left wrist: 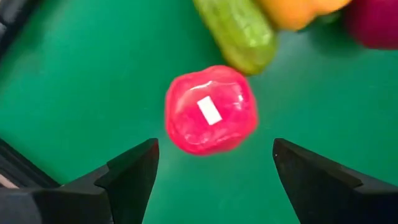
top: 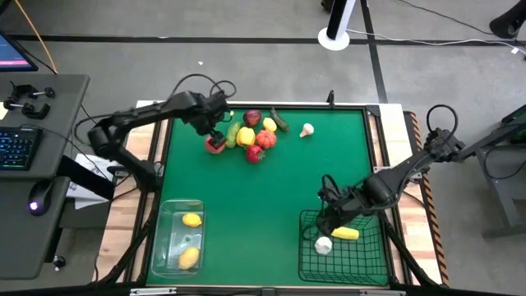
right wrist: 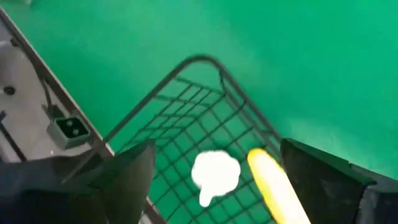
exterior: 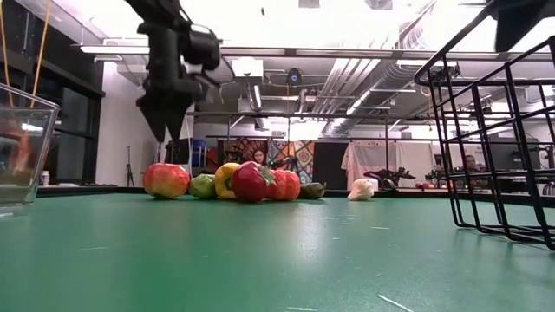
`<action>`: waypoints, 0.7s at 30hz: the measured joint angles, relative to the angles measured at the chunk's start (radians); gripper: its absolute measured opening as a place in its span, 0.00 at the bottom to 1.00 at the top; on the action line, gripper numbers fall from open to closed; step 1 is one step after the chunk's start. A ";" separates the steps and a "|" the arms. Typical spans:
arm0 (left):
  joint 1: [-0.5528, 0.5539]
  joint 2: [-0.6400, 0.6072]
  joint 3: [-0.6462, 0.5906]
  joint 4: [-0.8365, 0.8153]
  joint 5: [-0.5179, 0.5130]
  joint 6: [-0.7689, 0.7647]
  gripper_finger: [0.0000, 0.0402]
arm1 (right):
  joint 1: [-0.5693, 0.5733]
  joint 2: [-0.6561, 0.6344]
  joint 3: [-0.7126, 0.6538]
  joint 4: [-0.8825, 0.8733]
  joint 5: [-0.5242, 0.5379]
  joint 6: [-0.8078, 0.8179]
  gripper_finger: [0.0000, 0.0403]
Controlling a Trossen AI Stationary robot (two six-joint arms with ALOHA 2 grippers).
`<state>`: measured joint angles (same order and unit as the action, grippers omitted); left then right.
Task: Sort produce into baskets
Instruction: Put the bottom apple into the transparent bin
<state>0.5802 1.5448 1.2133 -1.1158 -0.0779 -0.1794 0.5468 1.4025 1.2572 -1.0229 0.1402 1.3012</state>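
Note:
The produce lies in a heap (top: 253, 138) at the far middle of the green table. My left gripper (top: 215, 131) is open and hovers over a red tomato (left wrist: 210, 110) at the heap's left end, a finger on either side without touching. A green cucumber (left wrist: 237, 30) lies just beyond it. My right gripper (top: 329, 215) is open and empty above the black wire basket (top: 345, 247), which holds a white garlic (right wrist: 214, 173) and a yellow piece (right wrist: 273, 186). The clear bin (top: 179, 234) holds two yellow lemons. A second garlic (top: 306, 129) lies apart.
The heap shows in the low view (exterior: 234, 182) with the left arm above its left end. The wire basket (exterior: 494, 147) stands at the near right, the clear bin (exterior: 22, 143) at the near left. Green table lies between them. A desk with keyboard stands left of the table.

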 joint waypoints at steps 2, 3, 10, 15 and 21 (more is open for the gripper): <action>0.011 0.034 0.000 0.003 0.004 0.001 0.75 | -0.012 0.000 0.000 0.003 0.010 -0.017 0.84; 0.014 0.048 0.000 0.011 0.005 0.006 0.75 | -0.018 0.000 0.000 0.003 0.013 -0.021 0.84; 0.042 0.134 0.000 0.022 0.029 0.000 0.75 | -0.044 0.000 0.000 0.004 0.018 -0.057 0.84; 0.043 0.182 0.000 0.050 0.042 -0.002 0.75 | -0.045 0.000 0.000 0.005 0.032 -0.071 0.84; 0.043 0.230 0.005 0.053 0.051 -0.010 0.75 | -0.045 0.000 0.000 0.010 0.044 -0.072 0.84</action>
<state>0.6228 1.7748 1.2179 -1.0623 -0.0271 -0.1894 0.5018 1.4029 1.2572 -1.0125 0.1841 1.2297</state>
